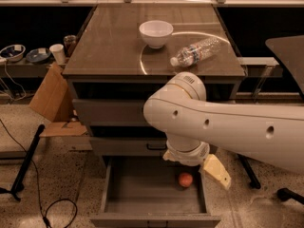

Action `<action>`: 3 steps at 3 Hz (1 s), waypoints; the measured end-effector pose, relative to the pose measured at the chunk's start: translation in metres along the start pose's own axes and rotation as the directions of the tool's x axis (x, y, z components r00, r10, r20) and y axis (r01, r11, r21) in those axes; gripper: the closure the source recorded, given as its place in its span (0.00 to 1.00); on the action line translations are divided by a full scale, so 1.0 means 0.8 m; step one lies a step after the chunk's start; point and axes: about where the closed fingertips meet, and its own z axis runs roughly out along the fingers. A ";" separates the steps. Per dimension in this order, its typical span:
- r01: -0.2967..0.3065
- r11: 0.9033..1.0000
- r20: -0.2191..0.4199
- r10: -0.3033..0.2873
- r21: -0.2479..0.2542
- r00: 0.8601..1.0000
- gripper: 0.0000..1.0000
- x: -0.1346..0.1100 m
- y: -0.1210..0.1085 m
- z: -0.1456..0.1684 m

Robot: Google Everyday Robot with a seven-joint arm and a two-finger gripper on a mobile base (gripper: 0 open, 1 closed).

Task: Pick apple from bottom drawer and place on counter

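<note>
The apple (185, 179), small and orange-red, lies in the right back part of the open bottom drawer (137, 196). My white arm reaches in from the right across the cabinet front. My gripper (192, 165) hangs just above the apple at the drawer's back right. Its cream fingers (216, 171) are spread apart, with nothing between them. The glossy grey-brown counter (109, 46) tops the cabinet. The two upper drawers are closed and partly hidden by the arm.
A white bowl (156, 33) and a plastic water bottle (197, 51) lying on its side are on the counter. Cardboard (50, 99) leans left of the cabinet. Cups and bowls (57, 52) sit on a low shelf at left. A black stand leg and cable (28, 163) cross the floor.
</note>
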 end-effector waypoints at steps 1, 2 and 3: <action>0.000 1.000 0.000 0.000 0.000 1.000 0.00 0.000 0.000 0.000; 0.021 1.000 -0.028 -0.021 -0.018 0.999 0.00 -0.007 -0.006 0.007; 0.112 0.994 -0.042 -0.113 -0.010 0.993 0.00 -0.019 -0.023 0.036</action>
